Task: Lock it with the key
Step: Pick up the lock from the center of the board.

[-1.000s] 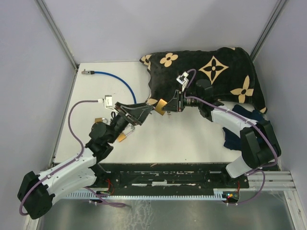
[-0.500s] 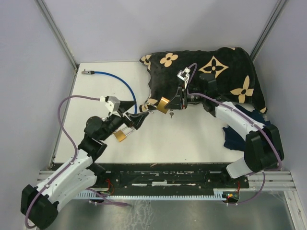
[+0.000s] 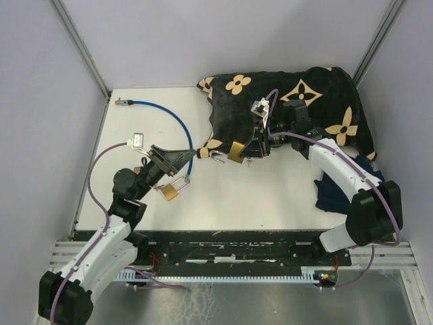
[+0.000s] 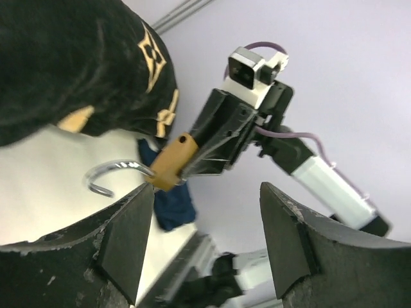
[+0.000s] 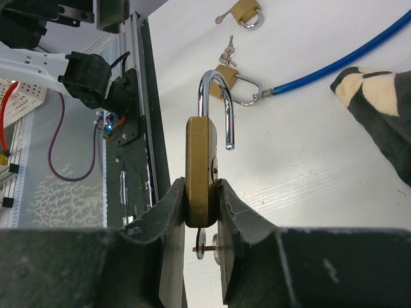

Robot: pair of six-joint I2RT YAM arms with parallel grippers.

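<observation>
My right gripper (image 3: 249, 147) is shut on the body of a brass padlock (image 3: 235, 152) and holds it above the table. The padlock's steel shackle (image 3: 218, 156) is open and points left. In the right wrist view the padlock (image 5: 201, 160) stands pinched between the fingers, with a key (image 5: 207, 244) hanging under it. My left gripper (image 3: 185, 156) is open and empty, a short way left of the shackle. In the left wrist view (image 4: 205, 192) its fingers frame the padlock (image 4: 172, 162), which is apart from them.
A second brass padlock (image 3: 169, 192) lies on the table below my left gripper, and another (image 5: 245, 11) shows in the right wrist view. A blue cable (image 3: 169, 114) curves across the left. A black patterned blanket (image 3: 298, 98) and a dark blue cloth (image 3: 335, 193) lie at the right.
My left gripper has drawn back to the left, away from the held padlock. My right gripper has moved slightly toward the blanket, still holding the padlock.
</observation>
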